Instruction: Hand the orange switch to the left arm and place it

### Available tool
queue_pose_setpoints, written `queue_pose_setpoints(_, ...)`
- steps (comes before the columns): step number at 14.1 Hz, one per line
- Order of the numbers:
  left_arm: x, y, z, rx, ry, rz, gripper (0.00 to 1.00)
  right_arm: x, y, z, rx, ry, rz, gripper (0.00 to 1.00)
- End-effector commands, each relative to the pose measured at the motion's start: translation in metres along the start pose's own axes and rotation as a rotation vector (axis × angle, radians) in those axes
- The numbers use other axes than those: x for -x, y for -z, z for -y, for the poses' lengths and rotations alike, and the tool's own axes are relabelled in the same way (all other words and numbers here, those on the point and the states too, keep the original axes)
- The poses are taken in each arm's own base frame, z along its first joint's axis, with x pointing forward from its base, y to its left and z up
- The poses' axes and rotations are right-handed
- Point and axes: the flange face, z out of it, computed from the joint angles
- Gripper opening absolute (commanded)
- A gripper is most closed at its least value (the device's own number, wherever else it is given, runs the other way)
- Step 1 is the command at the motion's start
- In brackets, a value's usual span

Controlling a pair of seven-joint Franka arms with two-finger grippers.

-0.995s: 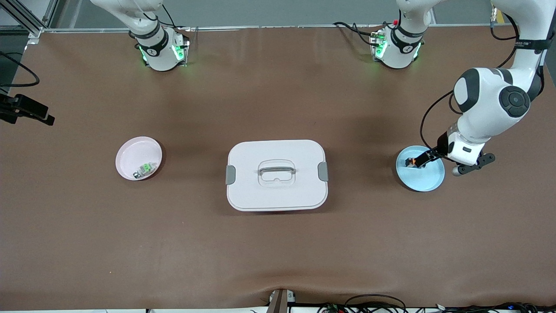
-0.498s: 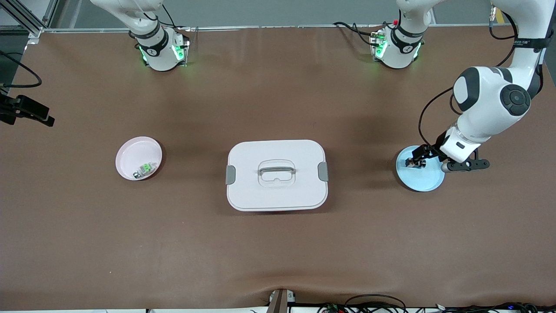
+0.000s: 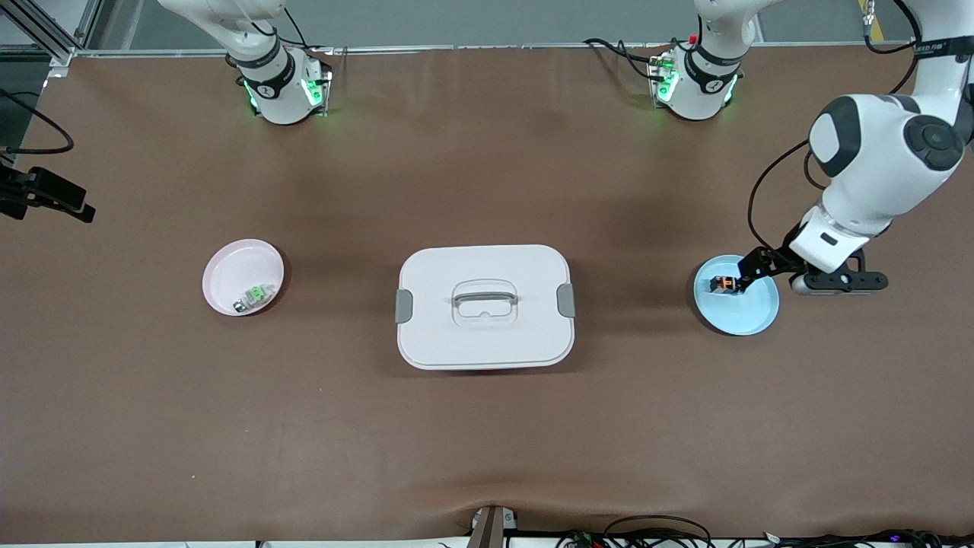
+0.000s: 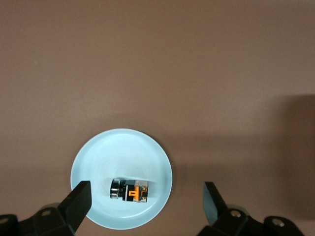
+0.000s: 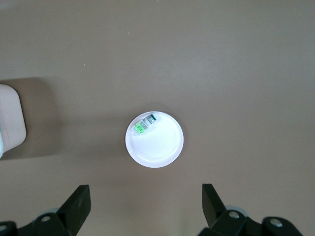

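My left gripper (image 4: 142,199) hangs wide open over the blue plate (image 3: 753,316), rising away from the switch (image 4: 129,189) lying there; right gripper (image 5: 142,199) waits, jaws open, over the pink plate (image 5: 167,152)

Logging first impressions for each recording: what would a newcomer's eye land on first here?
Probably the big white box in the middle of the table, between two plates. The left gripper hangs open over the blue plate at the left arm's end, where the orange switch lies on its side. The right gripper, also open, is high over the pink plate holding a green switch at the right arm's end.
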Motion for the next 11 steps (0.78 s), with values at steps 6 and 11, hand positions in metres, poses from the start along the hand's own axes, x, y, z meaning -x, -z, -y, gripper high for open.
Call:
queue_pose_setpoints(6, -0.017, 0.073, 0.015, -0.018, 0.001, 0.024, 1.00, 0.008, 0.013, -0.002, -0.045, -0.021, -0.026, 1.00)
queue_pose_setpoints(11, -0.019, 0.110, 0.007, -0.034, -0.004, -0.002, 1.00, 0.009, 0.013, -0.006, -0.049, -0.028, -0.025, 1.00)
